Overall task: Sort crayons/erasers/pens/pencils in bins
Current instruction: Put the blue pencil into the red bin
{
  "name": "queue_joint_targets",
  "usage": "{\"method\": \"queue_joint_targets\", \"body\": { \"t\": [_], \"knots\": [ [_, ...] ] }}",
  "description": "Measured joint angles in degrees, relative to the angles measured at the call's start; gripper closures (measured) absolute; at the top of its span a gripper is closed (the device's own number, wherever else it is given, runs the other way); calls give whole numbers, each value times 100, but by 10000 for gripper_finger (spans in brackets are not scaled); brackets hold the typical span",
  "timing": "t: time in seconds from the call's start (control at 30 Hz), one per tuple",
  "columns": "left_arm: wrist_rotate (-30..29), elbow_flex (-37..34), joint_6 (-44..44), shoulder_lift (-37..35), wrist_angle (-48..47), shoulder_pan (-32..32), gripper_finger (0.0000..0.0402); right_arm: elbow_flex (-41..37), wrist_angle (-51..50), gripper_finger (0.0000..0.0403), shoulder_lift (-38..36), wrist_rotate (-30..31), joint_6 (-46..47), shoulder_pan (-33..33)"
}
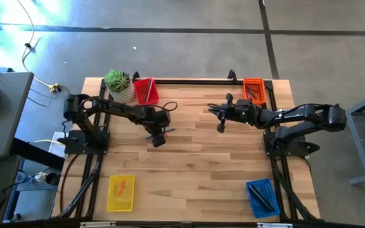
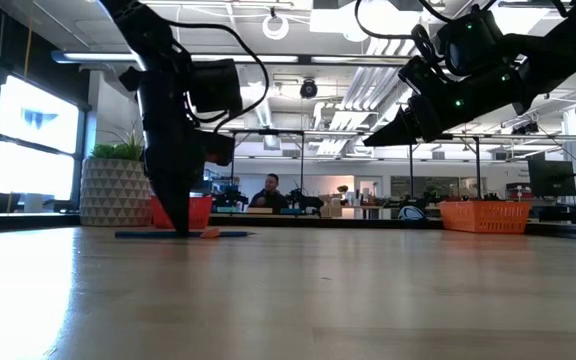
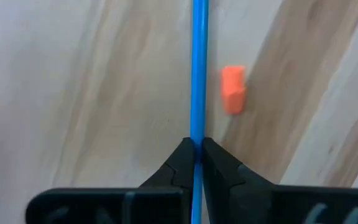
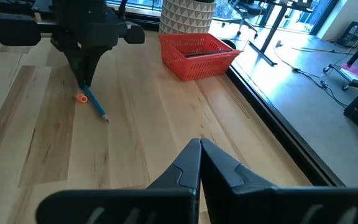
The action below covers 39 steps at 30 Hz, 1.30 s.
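Left gripper (image 3: 196, 149) down at the table, fingers pinched tight on a blue pencil (image 3: 197, 74) lying flat on the wood. Small orange cap eraser (image 3: 233, 89) sits just beside the pencil, a little ahead of the fingertips, not touching them. Red bin (image 1: 146, 90) is beyond the gripper by the plant pot (image 1: 120, 85). Right gripper (image 4: 200, 149) hangs above the table, fingers fully together, holding nothing; orange bin (image 1: 254, 90) near it.

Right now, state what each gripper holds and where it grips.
Left gripper pinches the long thin blue pencil partway along its shaft on the table; right gripper is shut, empty.
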Motion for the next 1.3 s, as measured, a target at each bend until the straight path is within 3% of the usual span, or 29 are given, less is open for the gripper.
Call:
{"method": "queue_joint_targets", "body": {
  "t": [0.67, 0.73, 0.87, 1.13, 1.3],
  "knots": [
    [-282, 4, -367, -857, -63, 205, 401, 0, -2, 403, 0, -7, 39, 2],
    [-581, 4, -161, -820, -95, 265, 400, 0, -2, 403, 0, -7, 39, 0],
    [-558, 0, 91, -671, -27, 676, 377, 0, -3, 403, 0, -9, 60, 1],
    [-214, 19, 762, -660, 988, 1142, 306, 0, -4, 403, 0, -9, 83, 0],
    [-172, 565, 1476, -381, 654, 1422, 294, 0, 3, 403, 0, -9, 83, 1]
  ]
}}
